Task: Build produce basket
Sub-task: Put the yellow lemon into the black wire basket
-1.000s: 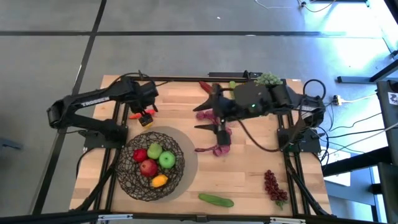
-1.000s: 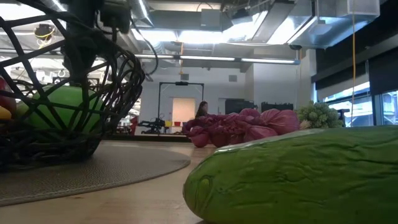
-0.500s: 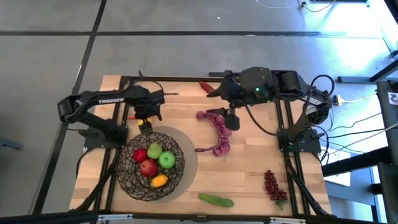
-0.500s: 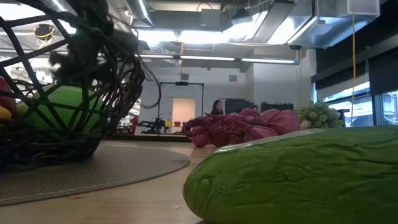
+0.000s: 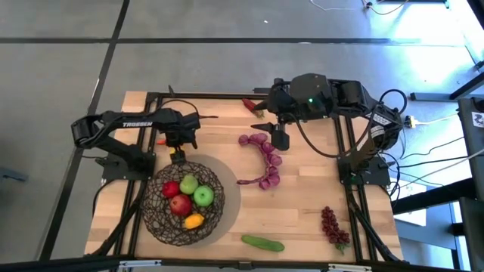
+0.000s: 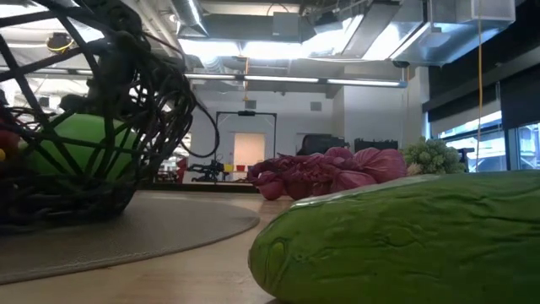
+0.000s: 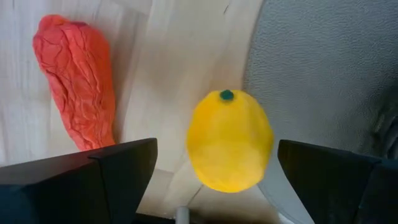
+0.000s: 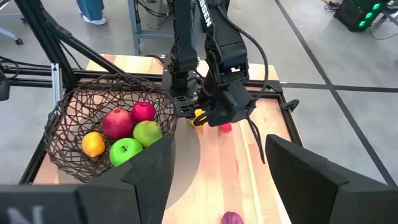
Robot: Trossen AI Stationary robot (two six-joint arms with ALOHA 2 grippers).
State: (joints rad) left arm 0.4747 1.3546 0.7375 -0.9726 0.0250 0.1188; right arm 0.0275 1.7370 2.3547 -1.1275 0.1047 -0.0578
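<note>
Bright even overhead light, soft shadows, ceiling strip glare, basket point(image 6: 93, 127) blurred, near cucumber point(image 6: 405, 241) soft

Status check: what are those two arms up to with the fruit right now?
Left tool open over yellow lemon beside basket. Right tool open above purple onions. Nothing blocking.

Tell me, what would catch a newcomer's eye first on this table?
Probably the dark wire basket near the front left, on a grey mat, already holding red and green apples and an orange fruit. Behind it the left gripper hangs with open jaws over a yellow lemon beside a red chili. A purple onion string curls across mid-table below the right gripper.
</note>
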